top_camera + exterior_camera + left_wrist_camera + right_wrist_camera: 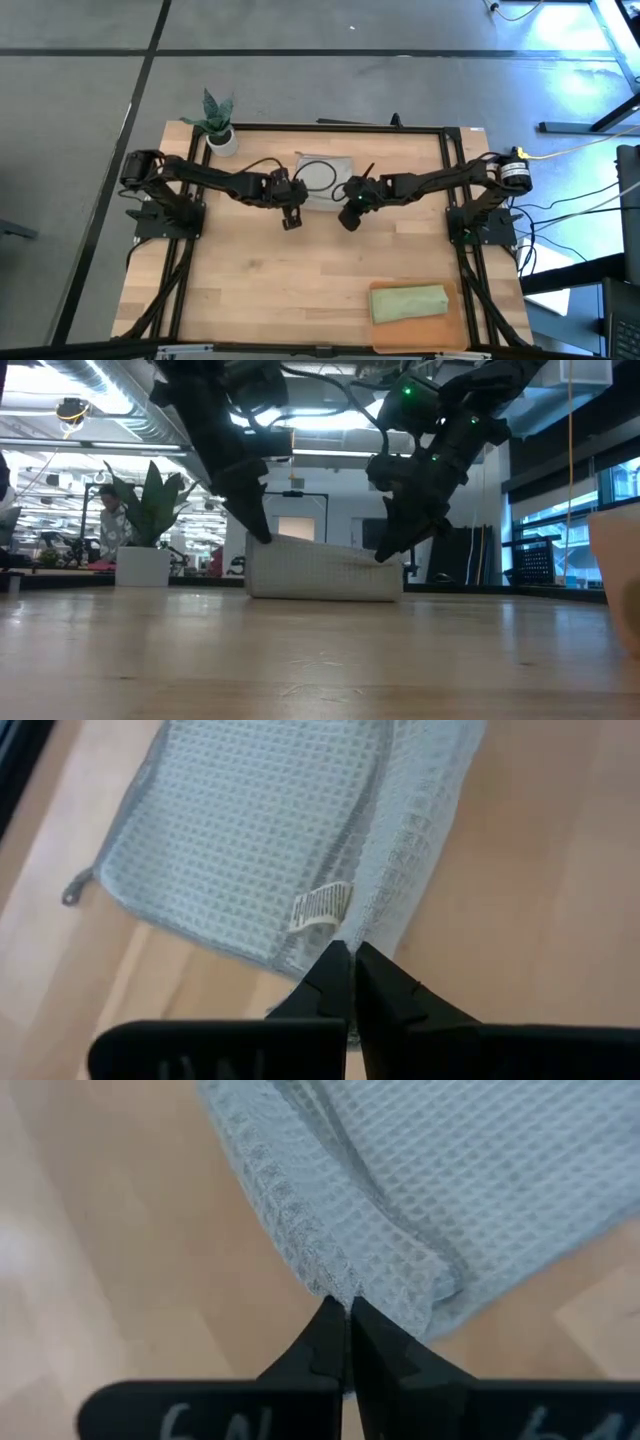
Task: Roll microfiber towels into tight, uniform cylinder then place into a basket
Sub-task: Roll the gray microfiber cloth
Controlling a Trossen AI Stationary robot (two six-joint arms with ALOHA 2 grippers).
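The light grey towel lies at the table's far middle, its far part flat on the wood and its near edge raised as a low wall. My left gripper is shut at the left end of that edge and my right gripper is shut at the right end. A small white tag shows near the left fingertips. The sage green towel lies rolled in the orange-brown basket at the near right. My left gripper pinches the left end of the towel's raised near edge between its two fingertips. It comes slanting down from the table's left, along the edge. The edge stands lifted while the far part rests on the table. My right gripper pinches the right end of the same near edge at its fingertips, where the cloth bunches into a thick fold. It comes slanting down from the table's right. This end is also held up off the wood, and the cloth beyond it lies flat.
A white plant pot stands at the far left corner. A black cable loops above the grey towel. Bare wood stretches across the near half of the table, left of the basket.
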